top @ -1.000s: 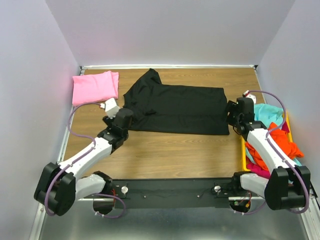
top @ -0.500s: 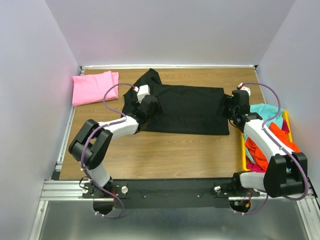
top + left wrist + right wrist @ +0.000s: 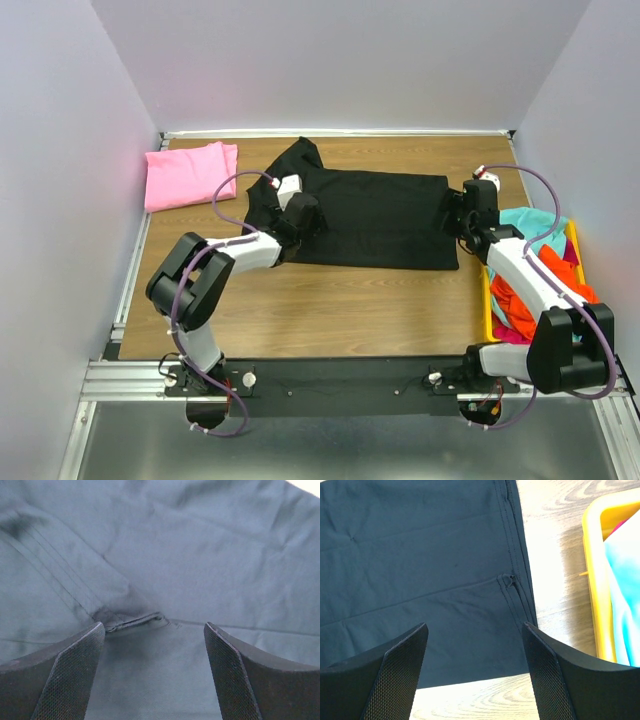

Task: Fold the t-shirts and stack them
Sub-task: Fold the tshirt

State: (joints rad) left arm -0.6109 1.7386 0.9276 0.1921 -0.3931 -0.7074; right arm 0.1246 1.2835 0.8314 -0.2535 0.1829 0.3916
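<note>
Your left tool (image 3: 154, 630) hangs spread over the black t-shirt (image 3: 370, 215), your right tool (image 3: 475, 630) spread over its hem; the yellow bin (image 3: 594, 580) at the surface's right edge is cut off.

Counting now: two arms, left arm (image 3: 235, 255) and right arm (image 3: 530, 280), one tool apiece: left tool (image 3: 154, 630), right tool (image 3: 474, 627). Two tools, then. Out on the single tabletop (image 3: 330, 310), two t-shirts: one black t-shirt (image 3: 380, 215), one pink t-shirt (image 3: 188, 173). One yellow bin (image 3: 594, 580). Inside, three more colours showing: one teal shirt (image 3: 535, 222), one orange shirt (image 3: 568, 283), one magenta shirt (image 3: 515, 338). Five garments in sight.
</note>
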